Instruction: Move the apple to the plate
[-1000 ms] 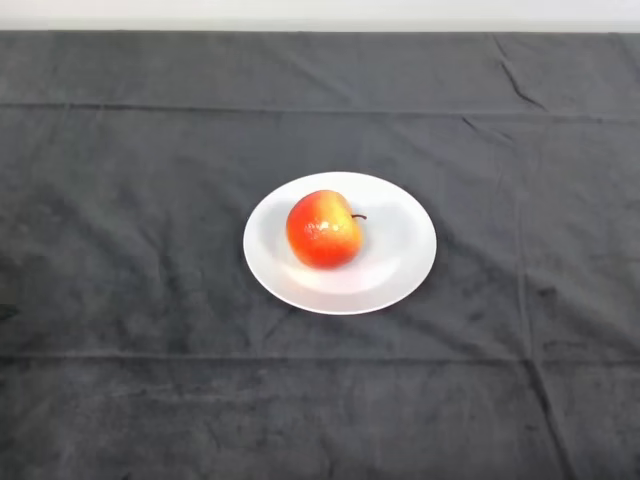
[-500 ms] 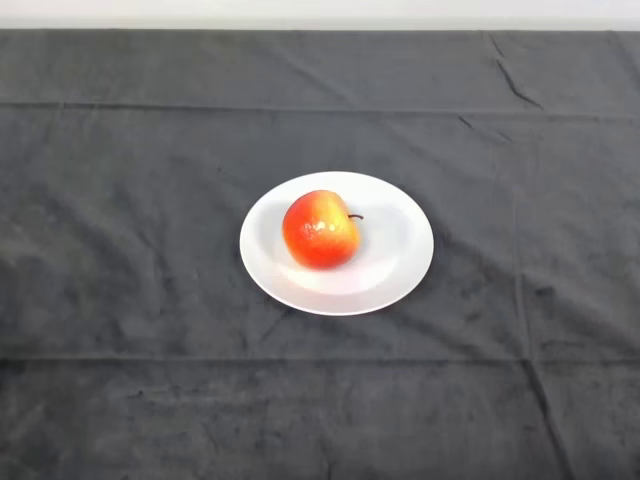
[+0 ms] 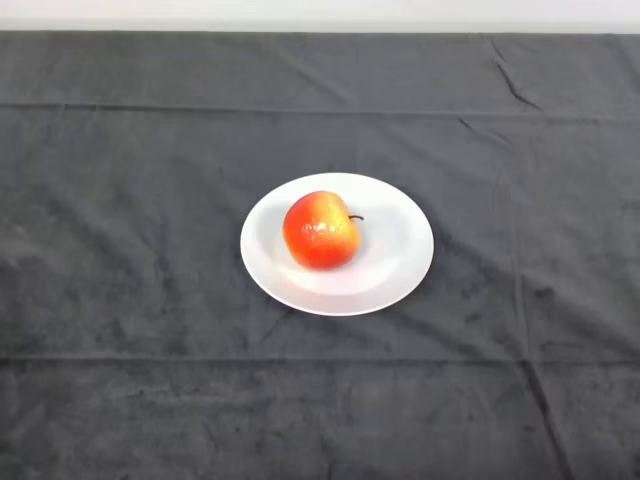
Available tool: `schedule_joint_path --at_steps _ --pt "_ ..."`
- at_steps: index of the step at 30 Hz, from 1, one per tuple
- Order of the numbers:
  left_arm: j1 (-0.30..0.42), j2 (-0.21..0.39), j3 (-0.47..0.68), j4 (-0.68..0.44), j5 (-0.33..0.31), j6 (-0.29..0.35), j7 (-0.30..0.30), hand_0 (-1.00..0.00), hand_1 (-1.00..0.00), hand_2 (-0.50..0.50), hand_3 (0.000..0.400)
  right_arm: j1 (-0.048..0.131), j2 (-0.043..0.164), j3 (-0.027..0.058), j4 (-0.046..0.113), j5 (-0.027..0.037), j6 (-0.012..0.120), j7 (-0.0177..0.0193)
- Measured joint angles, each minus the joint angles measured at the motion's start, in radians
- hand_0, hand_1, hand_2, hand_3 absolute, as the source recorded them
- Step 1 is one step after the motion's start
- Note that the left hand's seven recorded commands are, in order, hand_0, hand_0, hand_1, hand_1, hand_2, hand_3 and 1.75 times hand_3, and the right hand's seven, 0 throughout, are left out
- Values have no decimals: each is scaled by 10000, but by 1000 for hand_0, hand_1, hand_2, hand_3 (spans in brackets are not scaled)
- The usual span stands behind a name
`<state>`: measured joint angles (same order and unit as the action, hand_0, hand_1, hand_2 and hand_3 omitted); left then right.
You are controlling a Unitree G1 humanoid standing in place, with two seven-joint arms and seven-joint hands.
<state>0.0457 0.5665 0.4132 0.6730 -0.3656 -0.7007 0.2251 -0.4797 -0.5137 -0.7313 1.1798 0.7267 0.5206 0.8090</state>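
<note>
since a second ago we log plate (image 3: 400,270) shifted slightly left in view; red-yellow apple (image 3: 320,230) on its left half, stem pointing right, dark cloth (image 3: 120,200) beneath

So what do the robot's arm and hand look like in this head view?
Nothing to describe: no part of the robot shows here. The view holds only the red and yellow apple resting on the white plate, on the table's dark cloth.

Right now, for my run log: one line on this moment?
apple: on plate, left of centre | cloth: dark, under plate | task: looks done
</note>
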Motion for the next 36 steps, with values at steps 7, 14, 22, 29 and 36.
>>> schedule_joint_path --at_steps 7,14,22,29,36 --pt "-293 -1 276 804 26 -88 -92 0 0 0 0 -1 0 0 0 0 0 0" --pt "-424 0 374 821 167 -184 -195 0 0 0 0 0 0 0 0 0 0 0" --pt "-645 0 390 1114 230 -187 -356 0 0 0 0 0 0 0 0 0 0 0" --pt "-650 0 396 1153 266 -189 -379 0 0 0 0 0 0 0 0 0 0 0" --pt "-668 0 402 1154 391 -191 -509 0 0 0 0 0 0 0 0 0 0 0"
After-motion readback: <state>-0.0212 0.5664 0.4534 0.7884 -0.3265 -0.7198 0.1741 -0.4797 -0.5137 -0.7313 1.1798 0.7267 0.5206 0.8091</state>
